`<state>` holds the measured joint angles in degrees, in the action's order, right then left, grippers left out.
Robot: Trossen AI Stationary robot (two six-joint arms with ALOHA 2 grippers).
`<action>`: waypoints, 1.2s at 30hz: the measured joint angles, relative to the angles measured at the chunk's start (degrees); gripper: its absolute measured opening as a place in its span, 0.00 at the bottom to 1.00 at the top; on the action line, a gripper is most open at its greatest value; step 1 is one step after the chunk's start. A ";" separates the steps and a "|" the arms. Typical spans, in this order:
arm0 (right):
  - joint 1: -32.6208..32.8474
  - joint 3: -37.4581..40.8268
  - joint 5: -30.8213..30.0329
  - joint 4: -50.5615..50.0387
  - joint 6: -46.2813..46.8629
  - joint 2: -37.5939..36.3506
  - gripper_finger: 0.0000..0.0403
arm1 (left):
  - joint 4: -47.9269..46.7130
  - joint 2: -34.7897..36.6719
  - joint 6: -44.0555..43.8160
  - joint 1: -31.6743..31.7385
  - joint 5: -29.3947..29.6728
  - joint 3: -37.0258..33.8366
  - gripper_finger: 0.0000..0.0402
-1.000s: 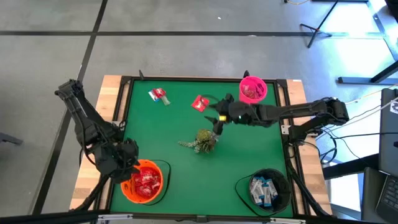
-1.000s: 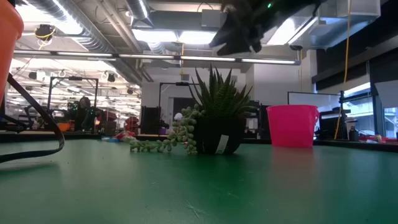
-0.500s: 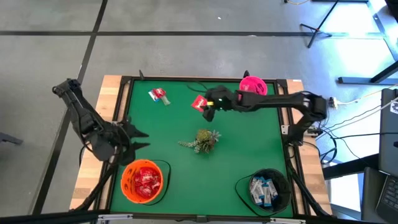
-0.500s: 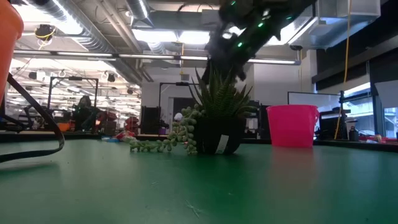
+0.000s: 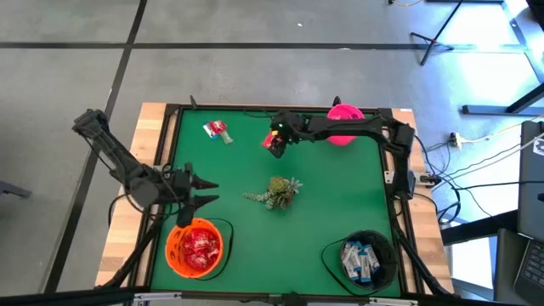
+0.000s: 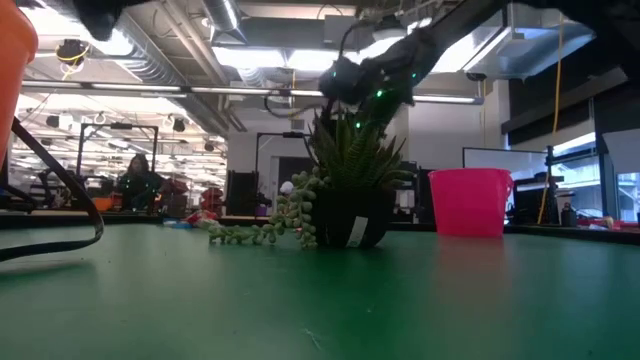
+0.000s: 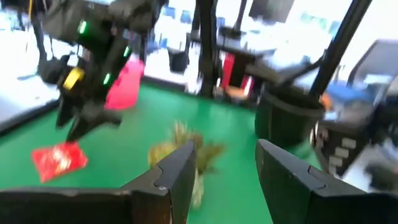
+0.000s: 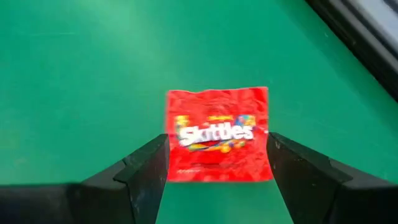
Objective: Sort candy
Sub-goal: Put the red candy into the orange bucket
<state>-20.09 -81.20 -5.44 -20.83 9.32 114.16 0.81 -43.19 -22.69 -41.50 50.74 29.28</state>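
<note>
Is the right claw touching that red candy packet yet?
Cannot tell. In the right wrist view the open right gripper straddles the red packet, but neither it nor the high view shows contact or gap plainly.

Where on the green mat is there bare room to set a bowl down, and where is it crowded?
Free: between the plant and the black bowl; also between the orange bowl and black bowl. Crowded: the far edge, with two red packets, the right gripper and the pink cup.

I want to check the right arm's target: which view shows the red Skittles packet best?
The right wrist view: the red packet lies flat, label readable, between the open jaws. The high view shows it small and partly covered; the left wrist view blurred; the low view not at all.
</note>
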 joint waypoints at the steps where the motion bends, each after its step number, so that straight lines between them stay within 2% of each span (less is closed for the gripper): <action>1: -0.34 -0.65 0.29 -0.23 0.28 1.08 0.66 | 5.90 0.31 2.91 1.30 -1.23 -2.30 0.39; 4: -0.75 -2.49 0.32 -1.67 0.00 3.57 0.66 | 22.85 0.51 9.82 5.41 -8.21 -8.10 0.39; 7: -0.60 -4.34 0.21 -2.94 -0.57 5.77 0.66 | 32.25 0.47 11.69 9.16 -12.73 -11.99 0.39; 13: -0.55 -5.54 -2.06 -5.07 -0.85 8.19 0.66 | 33.10 0.33 8.24 13.53 -12.45 -13.58 0.39; 20: -0.60 -5.61 -2.04 -9.20 -1.21 8.10 0.64 | 33.21 0.14 8.06 15.30 -12.48 -13.58 0.39; 31: -0.58 -5.72 3.10 -10.89 -3.65 9.10 0.39 | 33.17 0.14 7.75 15.34 -12.50 -13.58 0.39; 36: -0.51 -5.78 3.13 -12.71 -5.31 8.82 0.22 | 33.17 0.14 7.71 15.34 -12.50 -13.58 0.39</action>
<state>-20.60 -86.98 -2.32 -33.54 4.01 122.98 33.98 -43.05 -14.98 -26.15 38.24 15.70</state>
